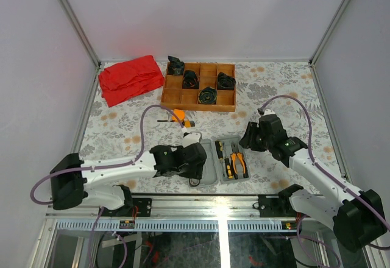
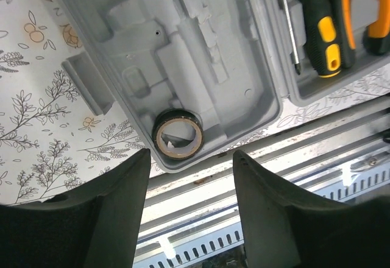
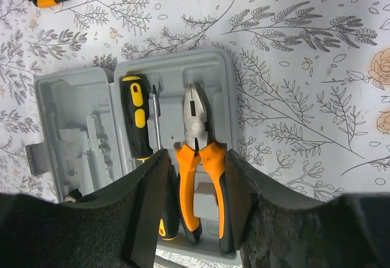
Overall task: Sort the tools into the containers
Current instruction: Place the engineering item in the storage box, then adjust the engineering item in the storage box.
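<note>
The grey tool case [image 1: 210, 158] lies open near the front edge. Its right half holds orange-handled pliers [image 3: 198, 158], a black-and-yellow screwdriver [image 3: 135, 109] and a thin screwdriver [image 3: 155, 119]. A thin black ring [image 2: 177, 134] sits in the near corner of the left half [image 2: 183, 49]. My left gripper [image 2: 191, 156] hangs open just above that corner, with nothing between its fingers. My right gripper [image 3: 195, 161] is part open near the back right corner of the case, its fingers to either side of the pliers' handles in the wrist view. An orange tool [image 1: 180, 117] lies on the table behind the case.
A brown wooden compartment tray [image 1: 183, 100] with black coiled bundles stands at the back. A red cloth [image 1: 129, 79] lies to its left. The metal frame rail [image 2: 274, 158] runs right along the case's near edge.
</note>
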### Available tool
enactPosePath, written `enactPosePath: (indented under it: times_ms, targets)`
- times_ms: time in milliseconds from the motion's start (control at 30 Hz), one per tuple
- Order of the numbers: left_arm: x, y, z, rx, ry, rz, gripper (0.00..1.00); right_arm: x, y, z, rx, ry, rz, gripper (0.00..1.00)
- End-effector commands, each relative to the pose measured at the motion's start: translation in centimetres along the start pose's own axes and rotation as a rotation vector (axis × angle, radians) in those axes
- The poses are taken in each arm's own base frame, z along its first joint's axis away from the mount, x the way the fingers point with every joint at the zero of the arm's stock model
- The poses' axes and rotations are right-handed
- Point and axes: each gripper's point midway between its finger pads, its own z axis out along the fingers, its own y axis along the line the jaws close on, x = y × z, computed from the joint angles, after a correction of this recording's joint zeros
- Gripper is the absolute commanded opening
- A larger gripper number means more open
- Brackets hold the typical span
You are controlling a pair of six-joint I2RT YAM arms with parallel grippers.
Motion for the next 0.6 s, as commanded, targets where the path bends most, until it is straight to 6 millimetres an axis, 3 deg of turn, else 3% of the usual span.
enactPosePath:
  times_ms: [0,267,400,567]
  targets:
    - [-2.0,0.1,-0.8,0.041,-0.109,-0.062,0.55,-1.8,0.7,-0.6,-0.020,-0.068,-0.025,0.49]
    - [-2.3,1.2,-0.6,0.219,-0.128,-0.187,0.51,-2.0,3.7,-1.5,-0.129,-0.058,0.039,0.41]
    - [-2.0,1.7,-0.2,0.253,-0.113,-0.190,0.49,-0.1,6.5,-1.3,-0.179,-0.010,-0.028,0.39]
    - [-1.1,1.4,0.4,0.282,-0.078,-0.178,0.47,3.8,11.2,-0.8,-0.307,0.090,-0.113,0.37]
